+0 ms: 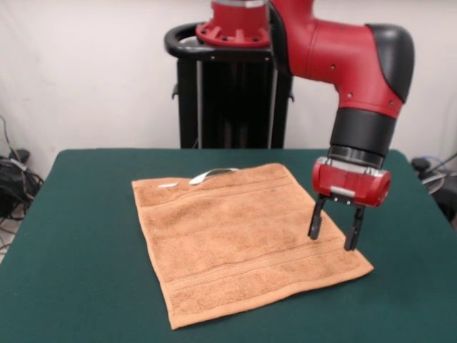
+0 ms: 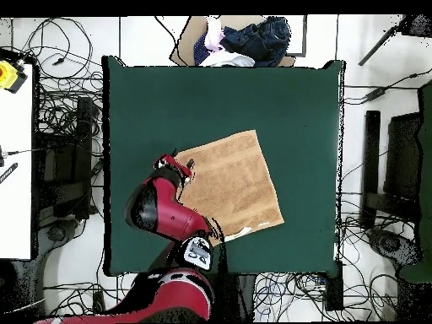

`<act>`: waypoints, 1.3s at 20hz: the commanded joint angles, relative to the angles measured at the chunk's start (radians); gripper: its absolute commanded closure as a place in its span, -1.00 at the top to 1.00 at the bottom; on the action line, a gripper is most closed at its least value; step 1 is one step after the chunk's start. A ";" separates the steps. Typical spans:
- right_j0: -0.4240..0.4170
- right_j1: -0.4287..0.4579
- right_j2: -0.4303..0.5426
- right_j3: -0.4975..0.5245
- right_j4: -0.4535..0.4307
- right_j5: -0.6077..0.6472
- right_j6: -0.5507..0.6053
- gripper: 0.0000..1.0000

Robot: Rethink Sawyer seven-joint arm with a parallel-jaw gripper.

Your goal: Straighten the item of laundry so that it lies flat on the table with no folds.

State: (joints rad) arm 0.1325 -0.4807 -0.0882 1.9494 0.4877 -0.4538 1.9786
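No writing, brand mark, number or sign can be read in either view. The red housing above the gripper (image 1: 335, 235) shows only a small pale blank patch, and the white tag (image 1: 214, 174) on the towel (image 1: 243, 239) beside it is too small to make out.

A robotics lab: tangled cables (image 2: 63, 110) on the floor surround the green table (image 2: 304, 110).

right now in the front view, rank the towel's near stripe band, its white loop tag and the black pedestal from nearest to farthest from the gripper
1. Stripe band, just below the gripper.
2. White loop tag, at the towel's far edge.
3. Black pedestal, behind the table.
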 commanded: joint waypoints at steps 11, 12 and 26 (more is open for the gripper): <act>-0.035 -0.117 0.099 0.227 -0.046 0.237 0.231 1.00; -0.041 -0.115 0.100 0.231 -0.055 0.240 0.226 1.00; -0.124 -0.107 0.077 0.314 -0.219 0.186 0.192 1.00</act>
State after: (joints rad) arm 0.0526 -0.6150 -0.0876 2.1924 0.3279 -0.2972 1.9786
